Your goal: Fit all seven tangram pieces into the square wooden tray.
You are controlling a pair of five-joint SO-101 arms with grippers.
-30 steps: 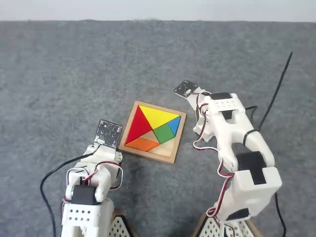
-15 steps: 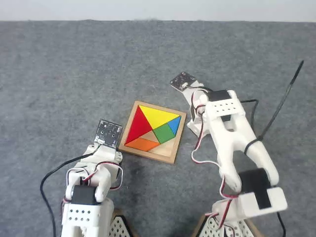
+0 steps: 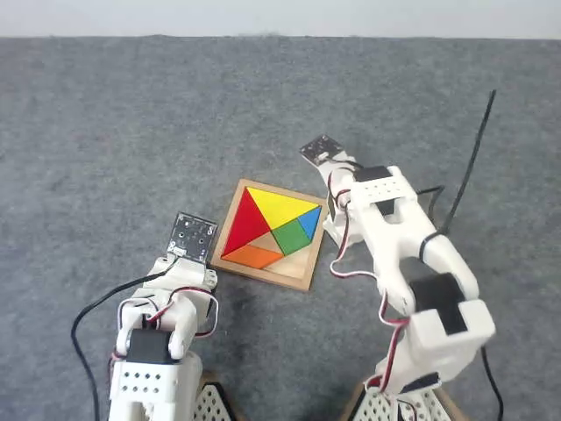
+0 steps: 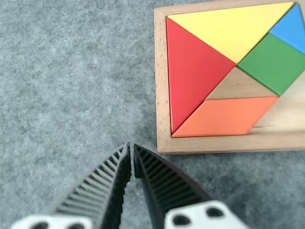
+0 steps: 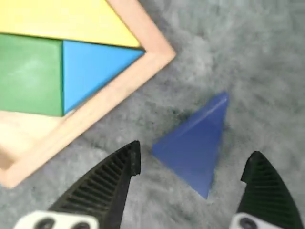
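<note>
Straddling dark blue triangle (image 5: 193, 143), right pincer (image 5: 194, 158) gapes beside tray (image 5: 119, 85) corner.

A: Any text, numbers, labels to log?
B: None readable.
A: Tray?
B: The wooden tray (image 4: 161, 86) has a bare wood rim with no stamp. The red triangle (image 4: 190, 76) and yellow triangle (image 4: 233, 28) have flat colour faces.
A: The piece on the counter?
B: The blue triangle (image 5: 193, 143) has a plain face too.
A: The arms?
B: Plain white shells. There's a small board on one wrist (image 3: 194, 237) and another on the other (image 3: 317, 150); any marks on them are too small to read.
</note>
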